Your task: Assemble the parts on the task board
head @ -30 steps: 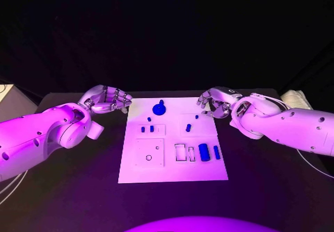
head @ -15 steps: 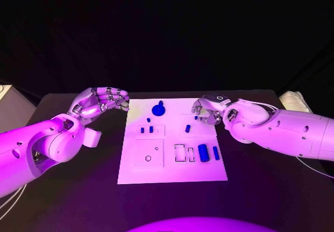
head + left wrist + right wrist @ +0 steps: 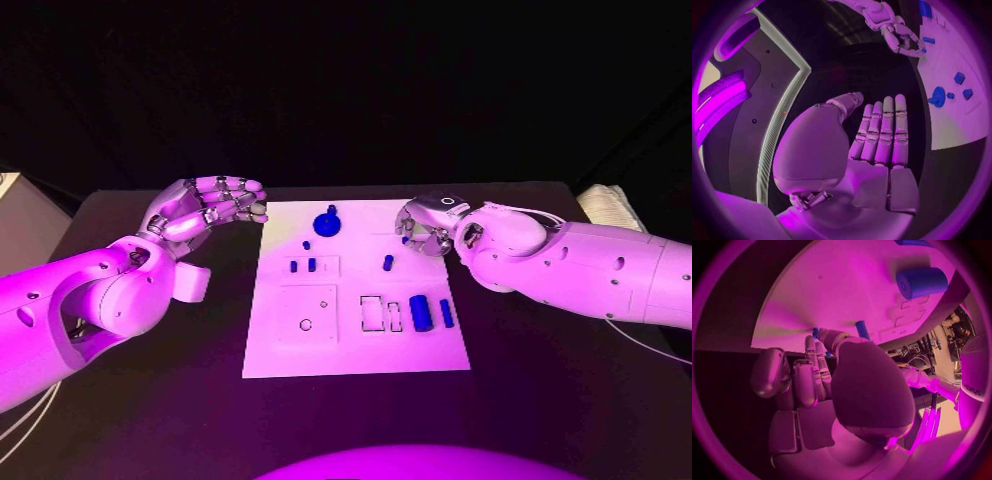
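Observation:
The white task board (image 3: 356,340) lies mid-table. On it are a round blue knob (image 3: 327,224), small blue pegs (image 3: 303,265), a peg (image 3: 388,262), a blue cylinder (image 3: 420,312) and a thin blue bar (image 3: 446,313). My left hand (image 3: 209,205) hovers off the board's far left corner; in the left wrist view it (image 3: 879,135) has straight fingers and holds nothing. My right hand (image 3: 428,225) is low over the board's far right part. Its curled fingers (image 3: 814,365) reach down beside a small blue peg (image 3: 862,329); whether they pinch it is hidden.
Outlined recesses (image 3: 309,313) mark the board's near half. A pale object (image 3: 606,205) lies at the table's right edge, and a pale box (image 3: 22,215) stands off the left edge. The cylinder (image 3: 922,281) lies nearer to me than the right hand.
My right hand has moved left and down onto the board's far right part, covering the small peg there. My left hand has risen and closed its fingers slightly.

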You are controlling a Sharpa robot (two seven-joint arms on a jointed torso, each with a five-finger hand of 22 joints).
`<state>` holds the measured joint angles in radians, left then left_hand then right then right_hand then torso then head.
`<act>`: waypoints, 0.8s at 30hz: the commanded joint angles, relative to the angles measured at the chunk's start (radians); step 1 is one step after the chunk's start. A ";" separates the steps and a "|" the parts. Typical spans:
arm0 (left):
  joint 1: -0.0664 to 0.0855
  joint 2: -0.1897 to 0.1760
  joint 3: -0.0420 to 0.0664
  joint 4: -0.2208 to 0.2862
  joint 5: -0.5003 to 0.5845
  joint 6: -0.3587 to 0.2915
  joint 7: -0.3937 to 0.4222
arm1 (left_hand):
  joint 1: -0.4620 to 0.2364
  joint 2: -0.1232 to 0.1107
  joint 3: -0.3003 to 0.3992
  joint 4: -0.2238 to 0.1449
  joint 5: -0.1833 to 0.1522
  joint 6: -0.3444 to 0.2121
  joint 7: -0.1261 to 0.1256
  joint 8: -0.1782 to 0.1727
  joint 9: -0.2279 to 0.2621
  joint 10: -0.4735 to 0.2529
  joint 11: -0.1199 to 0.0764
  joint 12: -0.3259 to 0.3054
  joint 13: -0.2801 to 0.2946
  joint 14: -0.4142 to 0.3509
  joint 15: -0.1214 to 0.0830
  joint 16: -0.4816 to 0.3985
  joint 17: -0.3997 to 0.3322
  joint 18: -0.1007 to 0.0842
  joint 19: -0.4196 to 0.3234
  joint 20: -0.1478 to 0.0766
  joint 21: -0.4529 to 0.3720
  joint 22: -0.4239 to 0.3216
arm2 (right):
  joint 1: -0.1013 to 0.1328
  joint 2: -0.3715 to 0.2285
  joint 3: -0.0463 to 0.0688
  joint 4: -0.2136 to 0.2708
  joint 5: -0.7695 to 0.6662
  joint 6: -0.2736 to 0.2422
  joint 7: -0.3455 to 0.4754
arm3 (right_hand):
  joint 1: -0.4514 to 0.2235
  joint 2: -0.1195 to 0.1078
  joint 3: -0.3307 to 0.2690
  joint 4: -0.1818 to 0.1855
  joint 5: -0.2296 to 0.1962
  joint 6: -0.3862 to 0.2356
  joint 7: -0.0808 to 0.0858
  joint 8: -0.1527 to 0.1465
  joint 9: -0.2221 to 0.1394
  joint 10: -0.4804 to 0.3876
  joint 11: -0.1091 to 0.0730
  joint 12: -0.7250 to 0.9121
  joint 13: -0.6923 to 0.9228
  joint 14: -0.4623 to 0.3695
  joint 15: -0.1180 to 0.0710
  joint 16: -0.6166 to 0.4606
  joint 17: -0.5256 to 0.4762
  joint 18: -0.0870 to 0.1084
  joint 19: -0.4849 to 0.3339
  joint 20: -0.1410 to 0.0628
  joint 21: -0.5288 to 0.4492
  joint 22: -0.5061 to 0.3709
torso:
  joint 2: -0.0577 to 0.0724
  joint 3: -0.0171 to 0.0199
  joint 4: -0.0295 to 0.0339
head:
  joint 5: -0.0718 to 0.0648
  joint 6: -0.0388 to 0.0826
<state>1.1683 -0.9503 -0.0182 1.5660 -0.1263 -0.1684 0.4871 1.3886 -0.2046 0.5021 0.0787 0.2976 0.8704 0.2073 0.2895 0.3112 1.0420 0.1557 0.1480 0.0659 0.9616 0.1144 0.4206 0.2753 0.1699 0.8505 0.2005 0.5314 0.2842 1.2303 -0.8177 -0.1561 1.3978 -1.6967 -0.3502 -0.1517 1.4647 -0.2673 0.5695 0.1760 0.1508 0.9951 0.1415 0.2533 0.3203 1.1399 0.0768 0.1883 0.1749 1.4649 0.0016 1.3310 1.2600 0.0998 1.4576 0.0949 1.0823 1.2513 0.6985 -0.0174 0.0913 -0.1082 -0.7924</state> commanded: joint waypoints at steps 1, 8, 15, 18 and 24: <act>0.000 0.002 0.001 0.006 0.040 -0.009 0.007 | -0.004 0.002 -0.007 -0.001 0.000 -0.001 0.006 -0.005 -0.001 -0.002 0.006 -0.002 0.001 0.005 0.000 -0.004 0.002 0.007 0.001 0.008 -0.004 -0.002 | -0.009 0.005 -0.005 -0.006 -0.022 0.033 -0.019 | -0.005 0.005 0.007 0.001 -0.002 0.009 0.001 0.003 0.002 0.004 0.000 -0.006 -0.004 0.044 -0.008 -0.002 -0.002 -0.006 0.000 -0.005 -0.001 0.000 | 0.000 -0.0005 0.0001 | -0.003 -0.005; 0.000 0.004 0.001 0.005 0.044 -0.008 0.000 | -0.004 0.003 -0.009 -0.002 0.001 -0.001 0.007 -0.005 -0.001 -0.004 0.007 -0.002 0.001 0.003 0.001 -0.004 0.003 0.006 0.000 0.009 -0.006 -0.003 | -0.009 0.011 -0.005 -0.012 -0.038 0.012 -0.032 | -0.012 0.003 0.010 -0.001 -0.003 0.011 0.002 0.001 0.002 0.003 0.002 -0.014 -0.010 0.043 -0.007 -0.005 -0.006 -0.005 -0.002 -0.004 -0.005 -0.003 | 0.000 0.0007 -0.0001 | 0.000 -0.008; 0.000 0.003 0.001 0.003 0.045 -0.006 -0.009 | -0.003 0.004 -0.011 -0.003 0.000 -0.001 0.009 -0.005 -0.001 -0.008 0.009 -0.002 0.002 -0.001 0.003 -0.005 0.005 0.006 -0.001 0.010 -0.010 -0.005 | -0.013 0.016 -0.005 -0.014 -0.041 0.016 -0.032 | -0.014 0.005 0.017 -0.008 -0.007 0.020 0.000 0.004 0.004 0.012 0.000 -0.017 -0.014 0.044 -0.008 0.001 0.000 -0.007 0.000 -0.005 0.003 0.004 | -0.003 0.0000 0.0014 | 0.001 -0.015; 0.000 0.002 0.001 0.002 0.045 -0.008 -0.012 | -0.003 0.004 -0.011 -0.003 0.000 -0.001 0.009 -0.005 -0.001 -0.008 0.009 -0.002 0.002 -0.001 0.003 -0.005 0.005 0.006 -0.001 0.010 -0.010 -0.005 | -0.014 0.016 -0.006 -0.013 -0.040 0.018 -0.031 | -0.016 0.007 0.019 -0.010 -0.009 0.025 -0.001 0.006 0.006 0.016 -0.001 -0.018 -0.016 0.045 -0.009 0.004 0.002 -0.007 0.001 -0.005 0.005 0.005 | -0.002 0.0005 -0.0001 | 0.003 -0.016; 0.000 0.002 0.001 0.000 0.045 -0.010 -0.018 | -0.003 0.006 -0.011 -0.003 0.000 0.000 0.009 -0.004 -0.001 -0.009 0.009 -0.002 0.002 -0.002 0.003 -0.005 0.006 0.006 -0.002 0.011 -0.011 -0.006 | -0.015 0.016 -0.006 -0.008 -0.032 0.002 -0.026 | -0.021 0.033 0.031 -0.026 -0.015 0.059 -0.015 0.023 0.017 0.059 -0.014 -0.014 -0.018 0.048 -0.019 0.013 0.010 -0.010 0.007 -0.011 0.026 0.021 | -0.002 -0.0003 -0.0010 | 0.003 -0.015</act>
<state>1.1681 -0.9497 -0.0180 1.5660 -0.0896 -0.1782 0.4720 1.3886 -0.2046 0.4993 0.0758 0.2976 0.8704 0.2072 0.2895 0.3113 1.0346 0.1629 0.1480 0.0666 0.9615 0.1145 0.4206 0.2799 0.1698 0.8470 0.2040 0.5257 0.2797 1.2196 -0.8031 -0.1594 1.3852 -1.7226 -0.3520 -0.1805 1.4399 -0.2422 0.5980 0.1518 0.1390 1.0453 0.1269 0.2714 0.3349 1.1887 0.0677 0.1699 0.1530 1.4667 -0.0122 1.3407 1.2702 0.1000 1.4629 0.0895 1.1060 1.2710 0.6965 -0.0171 0.0907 -0.1047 -0.8077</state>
